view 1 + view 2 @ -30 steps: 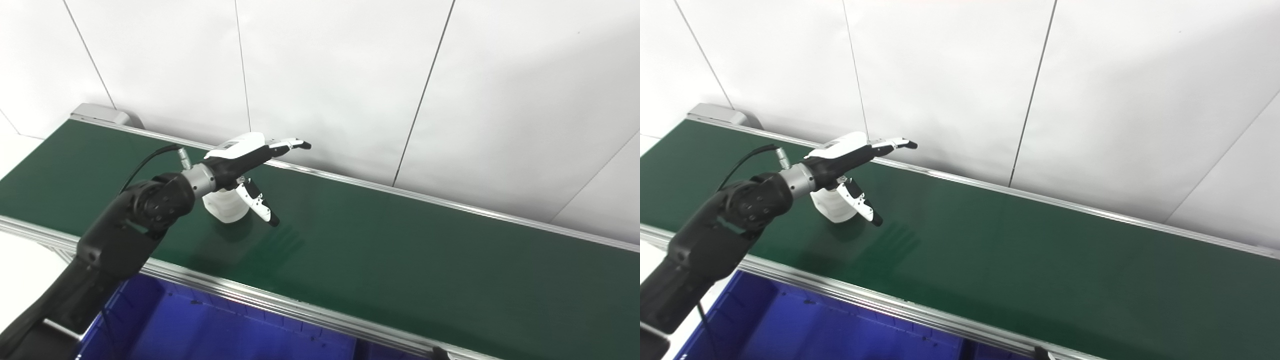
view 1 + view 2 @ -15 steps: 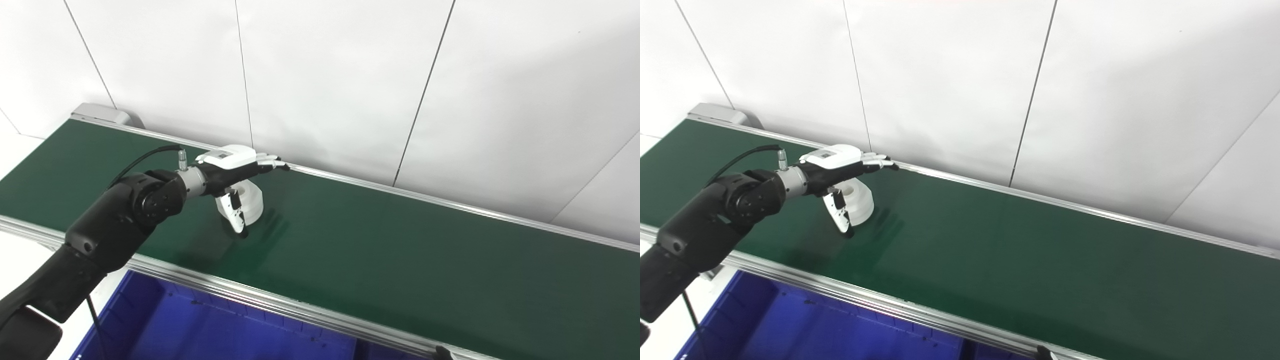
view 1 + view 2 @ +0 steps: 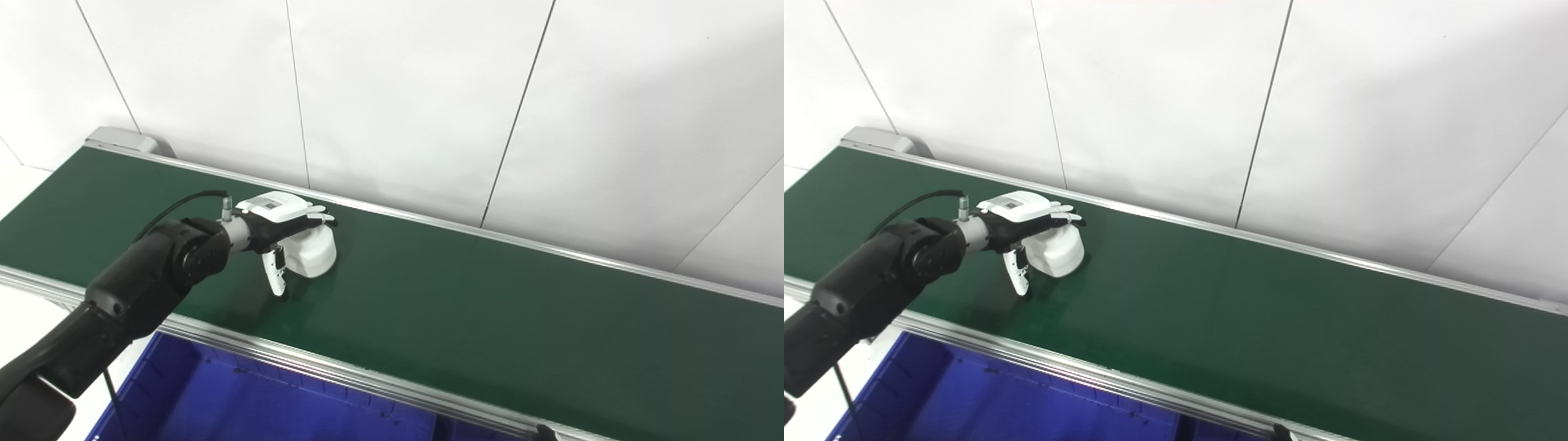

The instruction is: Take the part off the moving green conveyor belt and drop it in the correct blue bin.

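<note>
Reaching: left hand (image 3: 278, 223) is stretched out over the green belt (image 3: 490, 306), arm coming in from the lower left.
Left hand state: fingers (image 3: 318, 214) lie across the top of the white part (image 3: 312, 252); thumb (image 3: 274, 275) points down at the part's near-left side, tip close to the belt. Hand is draped around the part but not visibly clamped; cannot tell whether it grips.
Part: white, rounded, sitting on the belt surface, toward the left portion of the belt, closer to the far rail (image 3: 551, 251) than to the near rail (image 3: 343, 370).
Part contact: fingers appear to touch its top; underside rests on the belt.
Bin: blue bin (image 3: 986, 404) sits below the near rail, at the lower left, well apart from the part.
Right hand: only a tip in view at the bottom edge.
Belt end: grey cap (image 3: 876, 139) at the far left corner of the belt.
Background: white panelled wall (image 3: 429, 92) behind the belt.
</note>
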`<move>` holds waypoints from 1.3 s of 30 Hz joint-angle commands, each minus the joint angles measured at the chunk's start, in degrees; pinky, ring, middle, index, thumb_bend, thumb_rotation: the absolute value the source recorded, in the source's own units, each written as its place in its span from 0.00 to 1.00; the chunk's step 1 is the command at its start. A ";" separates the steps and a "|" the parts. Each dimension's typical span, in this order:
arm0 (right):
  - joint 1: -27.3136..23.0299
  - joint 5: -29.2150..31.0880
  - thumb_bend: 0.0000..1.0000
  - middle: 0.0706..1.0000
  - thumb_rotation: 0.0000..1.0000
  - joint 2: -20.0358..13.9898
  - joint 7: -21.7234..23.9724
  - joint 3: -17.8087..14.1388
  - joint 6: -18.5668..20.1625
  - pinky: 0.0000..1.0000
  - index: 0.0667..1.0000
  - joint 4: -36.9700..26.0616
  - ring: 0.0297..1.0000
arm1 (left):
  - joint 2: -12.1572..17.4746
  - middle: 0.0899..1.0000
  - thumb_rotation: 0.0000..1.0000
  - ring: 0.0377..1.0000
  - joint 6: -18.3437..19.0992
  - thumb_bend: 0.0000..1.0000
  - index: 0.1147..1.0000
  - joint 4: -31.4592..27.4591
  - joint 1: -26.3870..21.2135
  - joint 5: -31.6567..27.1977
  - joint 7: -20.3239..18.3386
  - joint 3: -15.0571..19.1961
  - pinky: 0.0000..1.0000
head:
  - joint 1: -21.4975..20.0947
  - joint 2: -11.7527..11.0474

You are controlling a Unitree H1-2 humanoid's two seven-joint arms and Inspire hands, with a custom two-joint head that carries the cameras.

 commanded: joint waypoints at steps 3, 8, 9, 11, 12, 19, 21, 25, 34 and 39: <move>0.26 1.46 0.83 0.89 0.32 -0.22 0.62 -0.43 -0.98 0.85 0.91 -1.67 0.88 | -2.74 0.89 0.00 0.84 -6.22 0.78 0.83 4.93 -1.36 -1.07 10.50 0.48 0.79 | -0.07 0.18; 0.40 1.06 0.83 0.89 0.32 0.17 0.40 -0.71 -1.18 0.84 0.90 -1.84 0.87 | -6.65 0.53 0.00 0.45 -13.84 0.48 0.53 13.66 -2.43 -3.86 21.53 2.01 0.35 | -0.22 0.52; 0.40 1.10 0.83 0.88 0.32 0.22 0.40 -0.74 -1.32 0.84 0.90 -1.79 0.87 | -7.12 0.49 0.00 0.42 -14.54 0.47 0.50 14.60 -2.53 -4.10 22.81 2.14 0.35 | -0.22 0.52; 0.38 0.89 0.84 0.88 0.33 0.27 0.34 -0.79 -1.40 0.83 0.90 -1.77 0.86 | -8.38 0.47 0.00 0.41 -15.15 0.47 0.47 15.99 -2.44 -5.82 24.12 2.71 0.35 | -0.29 0.73; 0.39 0.90 0.84 0.88 0.33 0.29 0.36 -0.80 -1.35 0.83 0.90 -1.82 0.86 | -8.88 0.47 0.00 0.41 -14.86 0.47 0.46 15.99 -2.22 -6.98 23.86 3.09 0.35 | -0.45 0.91; 0.52 1.22 0.85 0.88 0.33 0.30 0.47 -0.87 -1.48 0.82 0.89 -2.45 0.86 | -12.34 0.46 0.00 0.42 -15.94 0.47 0.45 14.08 0.48 -14.05 24.76 6.74 0.36 | -0.74 1.82; 0.57 1.38 0.85 0.88 0.33 0.32 0.56 -0.90 -1.30 0.82 0.89 -2.68 0.85 | -12.79 0.47 0.00 0.42 -16.26 0.47 0.45 12.93 1.34 -15.32 24.50 7.51 0.34 | -1.02 2.16; 0.87 1.64 0.86 0.87 0.33 0.46 0.73 -0.81 -0.89 0.80 0.89 -3.61 0.84 | -12.60 0.48 0.00 0.44 -16.81 0.47 0.42 10.02 3.38 -15.63 24.63 8.39 0.36 | -2.18 3.83; 1.72 0.63 0.87 0.85 0.33 1.13 1.43 -0.55 2.57 0.77 0.87 -8.60 0.82 | -11.38 0.46 0.00 0.46 -18.21 0.48 0.40 -11.75 18.44 -27.36 18.88 11.05 0.40 | -7.96 9.51; 1.51 -0.65 0.89 0.84 0.34 1.92 1.85 -0.16 5.69 0.76 0.86 -11.33 0.80 | -11.20 0.46 0.00 0.47 -16.65 0.48 0.40 -21.35 27.65 -30.08 15.75 11.38 0.40 | -10.54 11.11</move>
